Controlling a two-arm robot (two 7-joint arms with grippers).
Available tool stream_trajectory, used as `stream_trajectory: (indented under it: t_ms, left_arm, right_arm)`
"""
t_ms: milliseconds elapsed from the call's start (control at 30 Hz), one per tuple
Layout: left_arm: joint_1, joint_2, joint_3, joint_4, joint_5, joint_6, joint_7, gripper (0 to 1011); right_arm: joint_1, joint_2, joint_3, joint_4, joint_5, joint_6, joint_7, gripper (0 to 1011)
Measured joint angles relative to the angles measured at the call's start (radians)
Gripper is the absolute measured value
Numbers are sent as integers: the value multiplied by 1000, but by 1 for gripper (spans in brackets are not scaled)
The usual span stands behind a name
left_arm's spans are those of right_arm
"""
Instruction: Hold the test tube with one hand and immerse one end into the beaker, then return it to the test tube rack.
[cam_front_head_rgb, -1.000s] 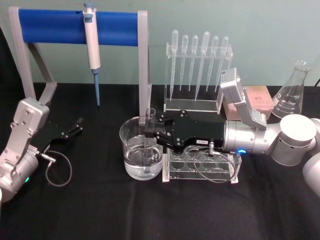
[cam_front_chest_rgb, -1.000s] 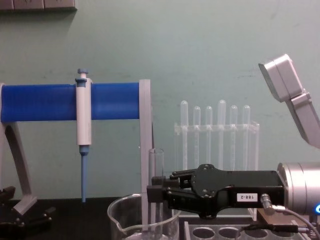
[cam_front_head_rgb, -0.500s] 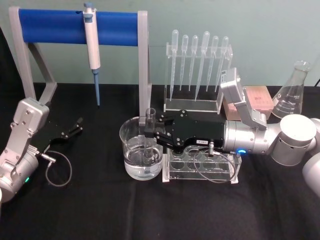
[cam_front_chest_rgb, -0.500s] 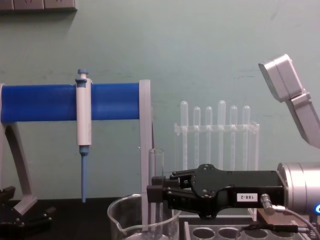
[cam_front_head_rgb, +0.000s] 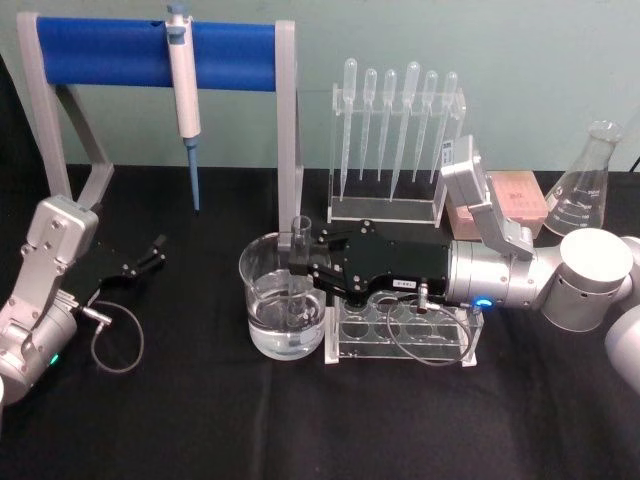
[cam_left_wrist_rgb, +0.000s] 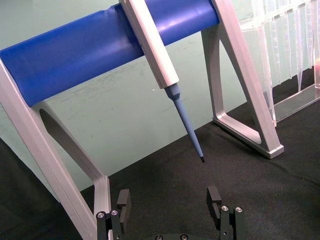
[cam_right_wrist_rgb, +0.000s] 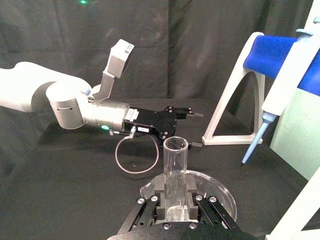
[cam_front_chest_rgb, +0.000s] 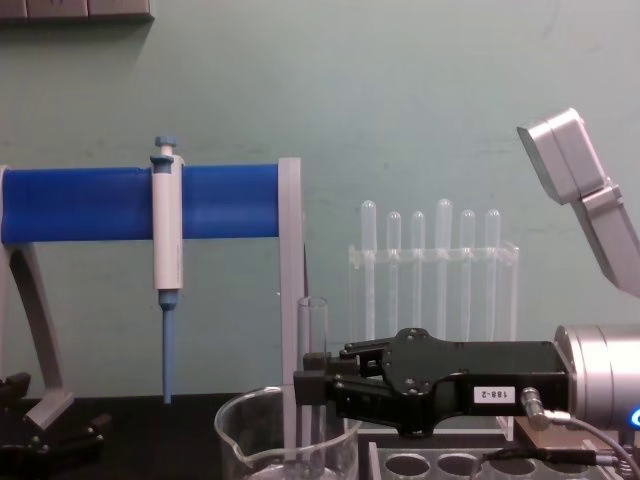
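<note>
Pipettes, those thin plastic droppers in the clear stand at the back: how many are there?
6 pipettes hang side by side in the clear stand, behind the right gripper holding the test tube. From the robot's left: first, second, third, fourth, fifth, sixth. None looks hidden.

The right gripper (cam_front_head_rgb: 299, 265) and left gripper (cam_front_head_rgb: 152, 252) are black, on silver arms (cam_front_head_rgb: 520, 282) with grey wrist cameras (cam_front_head_rgb: 482, 198). A white numbered label (cam_front_chest_rgb: 482, 394) marks the right one; grey cables (cam_front_head_rgb: 115, 345) loop at both wrists
</note>
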Motion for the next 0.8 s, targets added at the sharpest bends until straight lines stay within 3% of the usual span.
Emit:
stream_trajectory:
  t_ms: [800]
  left_arm:
    - [0,0,0,0,0,0,0,1000]
  right_arm:
    - [0,0,0,0,0,0,0,242]
